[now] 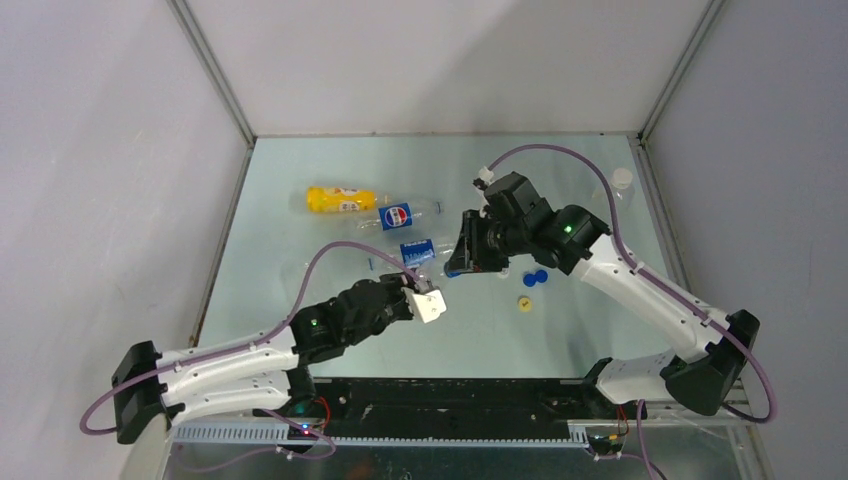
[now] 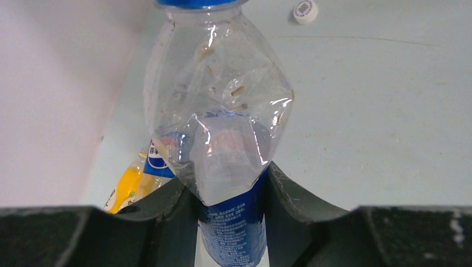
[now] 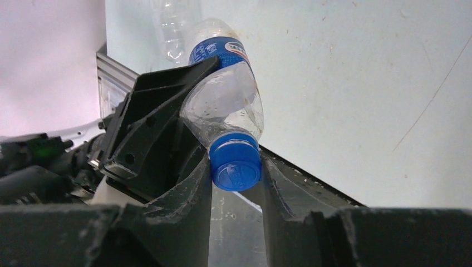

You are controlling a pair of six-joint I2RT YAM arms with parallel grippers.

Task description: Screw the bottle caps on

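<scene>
Since the held bottle point(image 3: 225, 94) looks empty and thin-walled, treat it as light, soft and slick. Its clear wall is creased just above the grip, so a harder squeeze would likely cave it or let it spin. Left tool point(image 2: 229, 214) is clenched on the held bottle at the top edge of its blue label point(image 2: 236, 233), apparently holding it off the counter point(image 1: 450, 340) with the neck toward the right arm. Right tool point(image 3: 236, 186) is clenched on the blue cap point(image 3: 235, 166) sitting on that neck. The cap is the stiff part, best taken across its rim as now. The body is best taken at the label, where the wall runs straighter. Can't tell how far the threads are engaged, possibly partway. Spare blue caps point(image 1: 535, 278) lie on the counter just beyond the held bottle's cap end.
</scene>
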